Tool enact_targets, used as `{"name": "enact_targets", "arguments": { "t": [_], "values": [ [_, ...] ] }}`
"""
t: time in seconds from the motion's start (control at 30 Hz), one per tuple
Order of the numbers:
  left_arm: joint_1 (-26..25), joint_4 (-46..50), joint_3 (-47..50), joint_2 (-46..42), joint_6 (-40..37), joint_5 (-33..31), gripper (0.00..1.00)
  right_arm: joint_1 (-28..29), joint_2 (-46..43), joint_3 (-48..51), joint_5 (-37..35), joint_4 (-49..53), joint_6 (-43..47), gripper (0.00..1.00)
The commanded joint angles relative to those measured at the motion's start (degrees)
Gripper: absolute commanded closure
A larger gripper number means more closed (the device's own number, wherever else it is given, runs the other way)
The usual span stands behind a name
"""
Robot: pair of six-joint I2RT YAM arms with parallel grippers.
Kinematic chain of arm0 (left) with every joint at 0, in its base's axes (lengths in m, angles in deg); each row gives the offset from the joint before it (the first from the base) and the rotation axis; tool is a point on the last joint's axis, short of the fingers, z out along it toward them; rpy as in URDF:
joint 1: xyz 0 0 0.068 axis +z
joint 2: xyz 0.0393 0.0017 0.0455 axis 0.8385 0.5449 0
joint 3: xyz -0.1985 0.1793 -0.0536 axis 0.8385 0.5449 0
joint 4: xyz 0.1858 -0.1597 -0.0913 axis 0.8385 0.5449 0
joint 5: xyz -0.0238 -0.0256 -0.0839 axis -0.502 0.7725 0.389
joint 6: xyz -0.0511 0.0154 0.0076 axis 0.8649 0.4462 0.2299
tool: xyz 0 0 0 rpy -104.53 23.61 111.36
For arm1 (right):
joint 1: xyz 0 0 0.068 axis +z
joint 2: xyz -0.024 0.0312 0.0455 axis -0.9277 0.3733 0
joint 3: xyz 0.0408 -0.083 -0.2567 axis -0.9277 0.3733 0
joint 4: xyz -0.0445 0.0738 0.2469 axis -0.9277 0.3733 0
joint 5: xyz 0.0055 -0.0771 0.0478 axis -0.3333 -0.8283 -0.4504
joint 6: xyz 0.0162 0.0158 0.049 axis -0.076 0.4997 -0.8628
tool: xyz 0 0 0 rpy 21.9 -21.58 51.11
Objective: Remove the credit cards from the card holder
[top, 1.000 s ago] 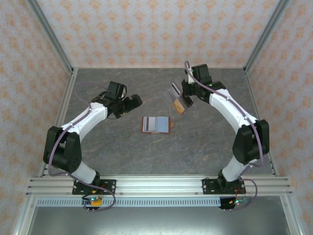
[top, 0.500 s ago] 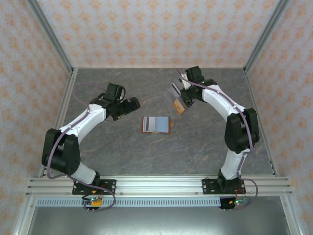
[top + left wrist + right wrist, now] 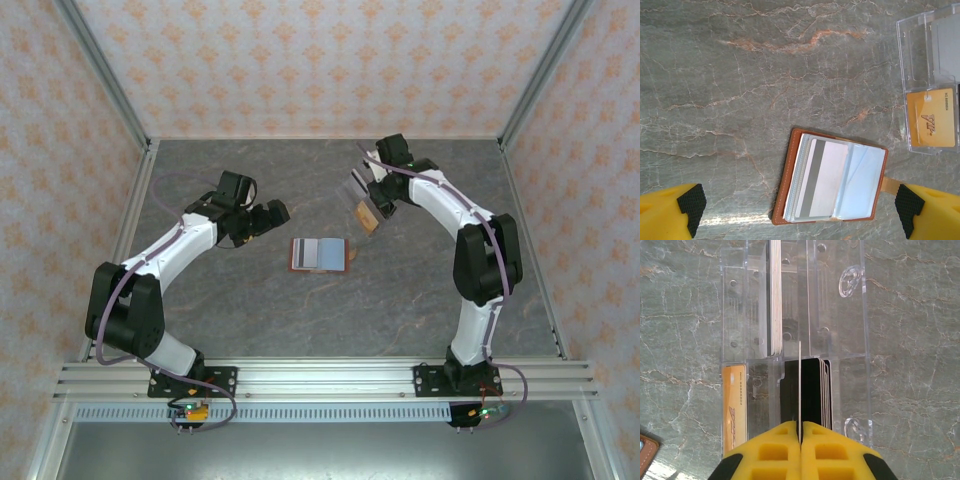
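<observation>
**Top external view.** We are seeing the card holder (image 3: 320, 254) lying open and flat on the grey marbled surface (image 3: 300, 310), roughly midway between the two arms. The left pincer (image 3: 278, 212) is hovering left of the holder and apart from it, jaws spread wide and carrying nothing. The right pincer (image 3: 378, 203) is sitting over a clear plastic case (image 3: 357, 186) behind and to the right of the holder. A gold card (image 3: 367, 218) is showing at the case's near end.

**Left wrist view.** The left pincer (image 3: 278, 212) is looking down on the card holder (image 3: 832, 185), which is showing its brown rim and grey-blue sleeves. A grey striped card (image 3: 822, 184) is sitting in the holder's topmost sleeve. Both black pads (image 3: 692, 202) are standing far apart at the lower corners, touching nothing. The clear plastic case (image 3: 930, 60) is lying at the upper right, well clear of the holder, with the gold card (image 3: 932, 117) inside it.

**Right wrist view.** The right pincer (image 3: 800, 432) is clenched on a thin card (image 3: 800, 385), which we are seeing edge-on as a pale line over the clear plastic case (image 3: 850, 330). We cannot tell whether its far edge is touching the case. Inside the case, a stack of pale cards (image 3: 774, 300) is standing in the far compartment. Black cards (image 3: 812, 390) are filling the near one, and the gold card (image 3: 734, 405) is lying to their left. A brown corner of the card holder (image 3: 647, 455) is showing at the lower left.
</observation>
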Motion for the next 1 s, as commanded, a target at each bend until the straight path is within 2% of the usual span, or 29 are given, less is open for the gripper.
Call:
{"name": "enact_targets", "arguments": {
  "t": [0.0, 0.1, 0.37, 0.8, 0.97],
  "values": [
    [0.3, -1.3, 0.5, -0.9, 0.8, 1.1, 0.00, -0.7, 1.0, -1.4, -2.2, 3.2, 1.0, 0.97],
    [0.2, -1.5, 0.4, -0.8, 1.1, 1.3, 0.00, -0.7, 0.9, -1.3, -2.2, 3.4, 1.1, 0.95],
    [0.3, -1.8, 0.2, -0.2, 1.3, 1.8, 0.00, -0.7, -1.8, 0.3, -2.4, 3.2, 1.7, 1.00],
    [0.2, -2.2, 0.3, 0.5, 1.3, 2.7, 0.00, -0.7, -2.3, 1.7, -2.1, 3.4, 2.7, 1.00],
    [0.2, -2.1, 0.4, 0.6, 1.3, 2.9, 0.00, -0.7, -1.9, 1.3, -3.0, 3.0, 2.1, 0.86]
  ]
}}
